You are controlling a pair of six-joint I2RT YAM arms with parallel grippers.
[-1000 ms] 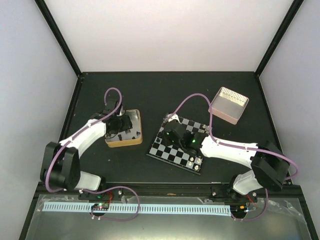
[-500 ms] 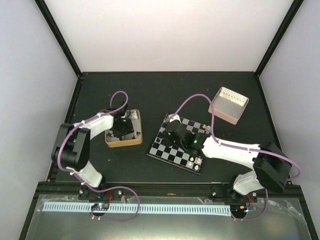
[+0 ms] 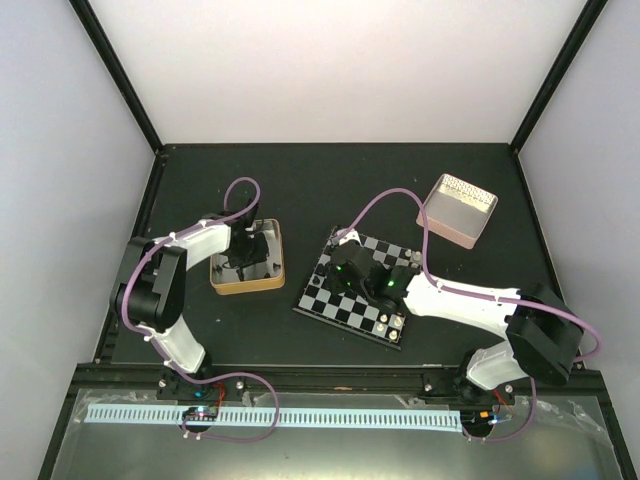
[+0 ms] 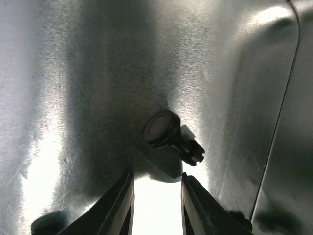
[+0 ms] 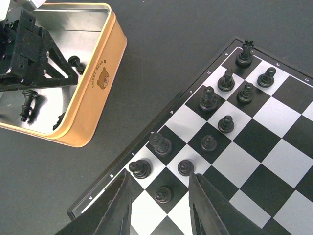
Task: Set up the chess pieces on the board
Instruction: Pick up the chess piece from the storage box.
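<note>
The task was judged partly done; eleven chess pieces [image 5: 208, 98] were counted standing on the board [image 5: 281, 164] in the right wrist view, gathered along one side; at least two more were seen lying in the tin [image 5: 98, 78] beside it; one toppled piece [image 4: 164, 129] lay on the tin floor just ahead of the left gripper [image 4: 156, 178], whose jaws were parted and empty; the right gripper [image 5: 160, 178] was held over the board, jaws likewise spread, nothing gripped.

Top view: the tin [image 3: 246, 290] sits left of centre. The board [image 3: 330, 302] lies to its right, apart from it. The box [image 3: 457, 210] lies upper right, behind the board. Chess pieces [image 5: 209, 98] stand on the board. A toppled piece [image 4: 166, 131] lies inside the tin.
</note>
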